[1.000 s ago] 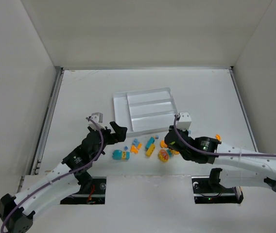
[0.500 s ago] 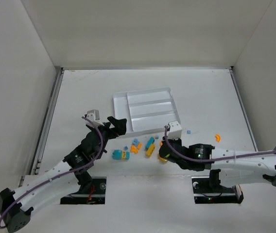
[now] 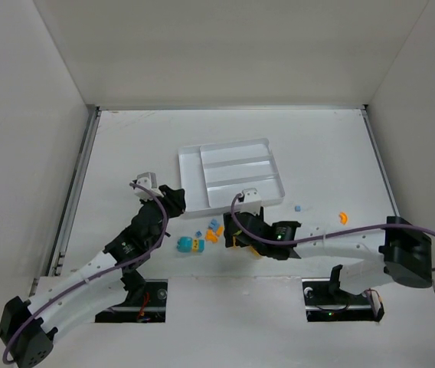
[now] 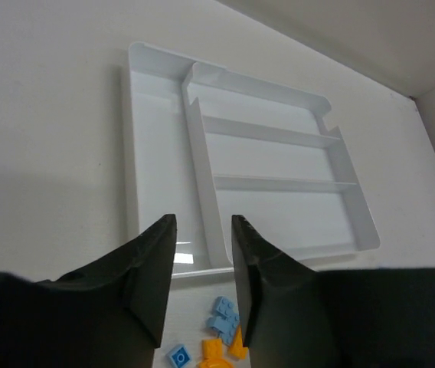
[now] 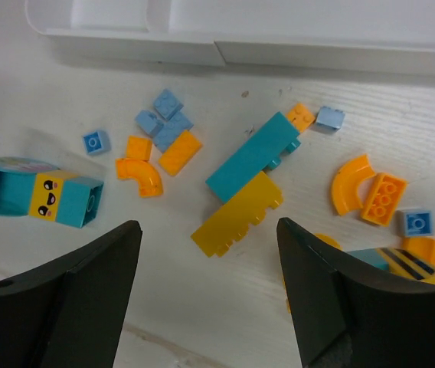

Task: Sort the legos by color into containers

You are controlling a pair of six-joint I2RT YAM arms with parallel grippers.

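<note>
The white table (image 3: 125, 146) carries a white compartment tray (image 3: 237, 165) at the centre of the top view. Just below the tray's lower edge lies a loose scatter of legos (image 3: 214, 230). A teal-and-yellow face block (image 3: 189, 244) sits at its lower left. A long teal brick (image 5: 253, 156) lies side by side with a yellow brick (image 5: 237, 213), with light blue squares (image 5: 168, 115) and an orange curve (image 5: 140, 175) nearby. Further right, apart from the scatter, lie one light blue piece (image 3: 297, 208) and one orange arch (image 3: 343, 217).

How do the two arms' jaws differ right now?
The left gripper has its jaws close together, with only a narrow gap; the right gripper has them wide apart. The left points at the white tray; the right hangs over the loose legos. Both hold nothing.
</note>
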